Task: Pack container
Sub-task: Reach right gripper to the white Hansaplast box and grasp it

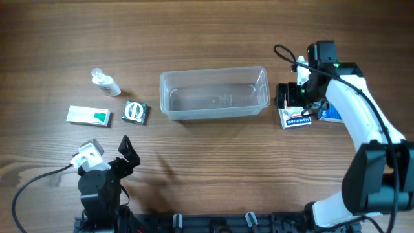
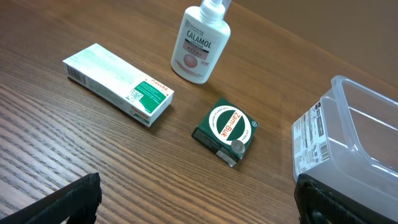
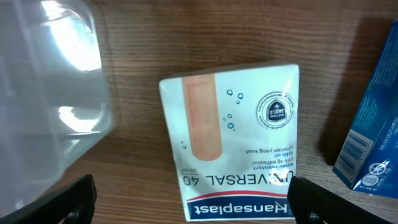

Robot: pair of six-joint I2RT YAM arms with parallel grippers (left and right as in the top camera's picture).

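Note:
The clear plastic container (image 1: 213, 94) lies empty at the table's middle; it also shows in the left wrist view (image 2: 354, 134) and the right wrist view (image 3: 50, 93). My right gripper (image 1: 299, 97) is open, hovering over a white Hansaplast plaster box (image 1: 296, 120) (image 3: 236, 140), fingers on either side of it. A blue box (image 1: 331, 114) (image 3: 373, 137) lies just right of it. My left gripper (image 1: 126, 152) is open and empty near the front left. Ahead of it lie a green-white box (image 1: 88, 116) (image 2: 118, 84), a green Zam-Buk box (image 1: 135, 112) (image 2: 227, 130) and a Calamol bottle (image 1: 105, 83) (image 2: 201, 43).
The wooden table (image 1: 207, 168) carries nothing else. The arm bases and cables sit along the front edge (image 1: 213, 223).

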